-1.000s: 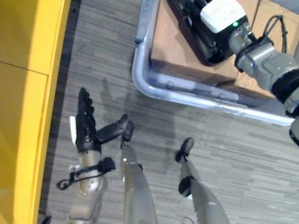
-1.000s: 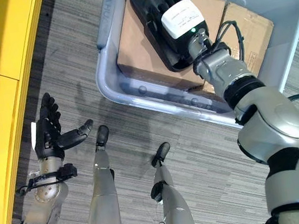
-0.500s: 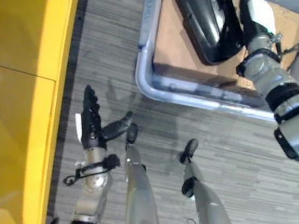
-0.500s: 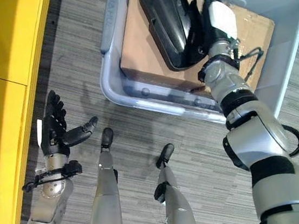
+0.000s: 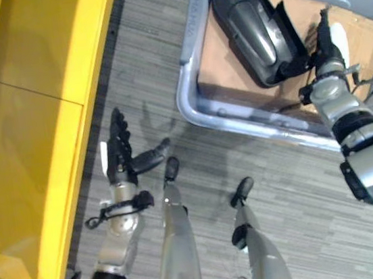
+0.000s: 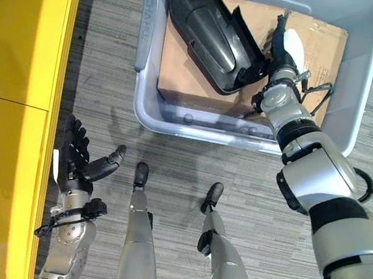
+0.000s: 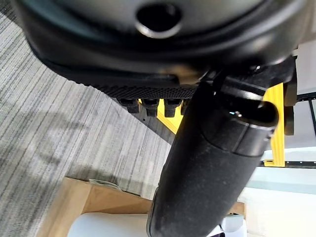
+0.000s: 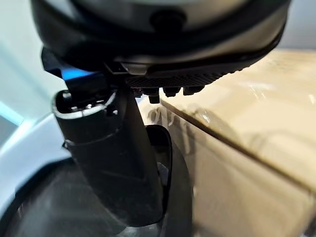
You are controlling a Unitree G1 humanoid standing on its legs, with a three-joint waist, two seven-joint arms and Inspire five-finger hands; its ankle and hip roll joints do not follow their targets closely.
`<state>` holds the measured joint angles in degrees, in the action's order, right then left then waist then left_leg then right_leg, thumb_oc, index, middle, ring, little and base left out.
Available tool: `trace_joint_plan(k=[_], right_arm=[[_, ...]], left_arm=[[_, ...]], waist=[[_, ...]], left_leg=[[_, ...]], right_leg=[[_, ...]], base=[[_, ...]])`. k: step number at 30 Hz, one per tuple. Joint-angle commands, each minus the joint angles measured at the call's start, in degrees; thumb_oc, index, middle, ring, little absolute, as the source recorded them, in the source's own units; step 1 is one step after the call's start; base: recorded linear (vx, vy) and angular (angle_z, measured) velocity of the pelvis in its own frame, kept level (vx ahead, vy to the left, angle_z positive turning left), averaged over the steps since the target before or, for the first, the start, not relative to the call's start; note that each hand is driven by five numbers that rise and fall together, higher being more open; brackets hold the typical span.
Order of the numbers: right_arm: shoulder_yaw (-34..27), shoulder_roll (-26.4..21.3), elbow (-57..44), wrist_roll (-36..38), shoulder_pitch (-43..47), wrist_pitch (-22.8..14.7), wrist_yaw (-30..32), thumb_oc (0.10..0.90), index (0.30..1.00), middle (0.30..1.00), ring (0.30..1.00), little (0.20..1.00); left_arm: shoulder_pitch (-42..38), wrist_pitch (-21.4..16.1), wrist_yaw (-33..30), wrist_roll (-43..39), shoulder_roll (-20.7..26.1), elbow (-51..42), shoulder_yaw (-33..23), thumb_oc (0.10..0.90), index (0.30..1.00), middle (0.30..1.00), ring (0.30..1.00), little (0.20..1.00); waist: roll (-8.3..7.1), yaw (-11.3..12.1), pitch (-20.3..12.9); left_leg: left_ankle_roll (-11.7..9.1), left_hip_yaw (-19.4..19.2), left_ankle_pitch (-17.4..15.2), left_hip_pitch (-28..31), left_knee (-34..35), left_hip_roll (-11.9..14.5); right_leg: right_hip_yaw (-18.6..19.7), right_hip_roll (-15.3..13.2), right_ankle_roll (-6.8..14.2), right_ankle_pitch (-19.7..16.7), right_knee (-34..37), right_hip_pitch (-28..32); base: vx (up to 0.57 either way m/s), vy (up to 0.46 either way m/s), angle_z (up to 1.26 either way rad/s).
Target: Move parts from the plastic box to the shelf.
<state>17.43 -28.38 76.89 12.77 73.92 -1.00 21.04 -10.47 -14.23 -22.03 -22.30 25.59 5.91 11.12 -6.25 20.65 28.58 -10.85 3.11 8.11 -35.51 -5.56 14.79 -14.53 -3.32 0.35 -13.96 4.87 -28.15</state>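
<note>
A glossy black moulded part (image 6: 206,31) lies on a cardboard box (image 6: 182,79) inside the grey plastic box (image 6: 151,116) on the floor. My right hand (image 6: 282,40) stands edge-on inside the box, just right of the part's raised rim, fingers straight and open. In the right wrist view its thumb (image 8: 113,158) reaches down against the part's dark edge (image 8: 170,163), beside the cardboard (image 8: 247,148). My left hand (image 5: 118,151) hovers open over the carpet, thumb spread, holding nothing, between the yellow shelf (image 5: 29,131) and the box.
A second cardboard box (image 6: 320,34) fills the right side of the plastic box, behind my right hand. The yellow shelf runs along the whole left side. Grey striped carpet (image 5: 164,67) lies between shelf and box.
My right hand lay flat over the black part a second ago; it has rolled edge-on and slid off to the part's right side. The left hand has kept its pose.
</note>
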Motion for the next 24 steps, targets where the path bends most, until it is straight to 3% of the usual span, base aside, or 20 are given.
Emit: trace_joint_plan(k=[1, 3, 10, 12, 17, 24], right_arm=[[1.2, 0.5, 1.0, 9.8, -2.7, -0.4, 1.0, 0.9, 1.0, 1.0, 1.0, 1.0], [-1.5, 3.1, 0.3, 15.7, -2.9, -1.5, 0.7, 0.9, 1.0, 1.0, 1.0, 1.0], [-1.8, 7.6, -0.7, 17.8, -3.6, -2.5, 0.2, 0.9, 1.0, 1.0, 1.0, 1.0], [-4.6, 9.4, -1.1, 23.4, -4.2, -3.6, 1.1, 0.9, 1.0, 1.0, 1.0, 1.0], [-5.8, 11.8, -4.2, 28.7, -5.3, -6.1, 1.3, 0.9, 1.0, 1.0, 1.0, 1.0], [-1.8, 16.0, -15.3, 25.5, -9.2, -9.3, 2.6, 0.9, 1.0, 1.0, 1.0, 1.0]], left_arm=[[-1.8, -4.0, -0.5, -0.7, -0.5, -5.5, 3.9, 0.9, 1.0, 1.0, 1.0, 1.0], [-2.2, -3.4, -0.5, -1.1, -0.6, -4.9, 4.3, 0.9, 1.0, 1.0, 1.0, 1.0], [-2.8, -3.5, -0.7, -1.6, -0.8, -4.6, 5.1, 0.9, 1.0, 1.0, 1.0, 1.0], [-2.7, -3.1, -1.0, -1.6, -0.9, -4.6, 5.1, 0.9, 1.0, 1.0, 1.0, 1.0], [-2.9, -2.9, -1.5, -1.5, -0.7, -4.5, 5.2, 0.9, 1.0, 1.0, 1.0, 1.0], [-1.0, -2.7, -2.9, -0.2, 0.1, -5.2, 3.0, 0.9, 1.0, 1.0, 1.0, 1.0]], waist=[[4.3, 2.3, 1.2], [4.11, 2.4, 1.2], [3.68, 2.8, 1.2], [3.42, 2.7, 1.2], [2.85, 2.8, 1.2], [0.86, 1.0, 1.2]], left_leg=[[1.2, -2.1, -2.9, 13.7, 10.4, 3.4], [1.3, -2.2, -3.0, 14.1, 10.3, 3.1], [1.5, -2.4, -3.0, 15.4, 10.0, 2.7], [1.6, -2.6, -3.2, 16.1, 10.0, 2.5], [1.7, -2.9, -3.2, 17.3, 10.1, 2.3], [1.9, -4.0, -3.1, 19.6, 10.4, 1.7]], right_leg=[[-0.3, -7.6, 5.5, 2.7, -0.4, 11.9], [-0.3, -7.7, 5.4, 2.7, -0.5, 12.3], [-0.3, -7.8, 5.3, 2.9, -0.7, 13.5], [-0.3, -7.7, 5.2, 3.0, -0.8, 14.1], [-0.2, -7.7, 5.1, 3.3, -0.9, 15.1], [0.9, -7.8, 5.0, 3.5, -1.2, 16.4]], base=[[0.0, 0.0, 0.0], [0.0, 0.0, 0.0], [0.0, 0.002, 0.0], [0.0, 0.0, 0.0], [0.0, 0.004, -0.01], [-0.02, 0.021, -0.05]])
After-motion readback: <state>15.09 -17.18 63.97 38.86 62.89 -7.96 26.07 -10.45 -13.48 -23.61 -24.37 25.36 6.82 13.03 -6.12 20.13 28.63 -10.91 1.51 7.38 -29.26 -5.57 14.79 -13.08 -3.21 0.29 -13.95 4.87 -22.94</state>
